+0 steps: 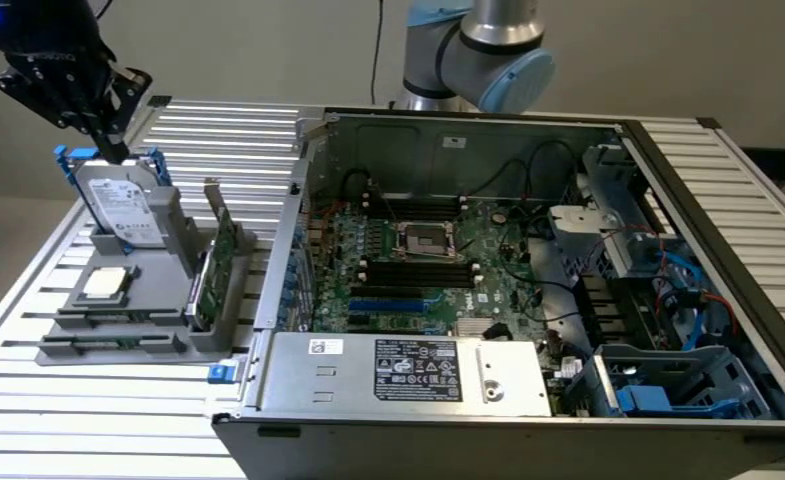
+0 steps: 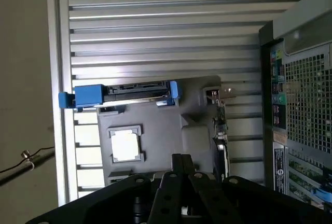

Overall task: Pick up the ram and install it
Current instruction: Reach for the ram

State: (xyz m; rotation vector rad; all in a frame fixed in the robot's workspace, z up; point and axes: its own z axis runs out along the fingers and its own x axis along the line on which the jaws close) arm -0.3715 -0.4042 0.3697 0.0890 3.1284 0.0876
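Note:
A grey holder (image 1: 152, 300) on the slatted table carries the parts. The ram (image 1: 203, 292) looks like the narrow green sticks in the two low slots at the holder's front, apart from the taller green card with a metal bracket (image 1: 219, 225). My black gripper (image 1: 109, 150) hangs at the exterior view's far left, just above the top of the hard drive (image 1: 119, 205). It is well apart from the ram. In the wrist view the fingers (image 2: 179, 168) meet in a point, shut with nothing between them, above the holder (image 2: 194, 110).
The open computer case (image 1: 526, 130) lies at the exterior view's right, with its motherboard and dark memory slots (image 1: 419, 270). A silver processor (image 1: 108, 283) rests flat on the holder. The hard drive sits in a blue caddy (image 2: 85, 97). The arm's base (image 1: 479, 50) stands behind the case.

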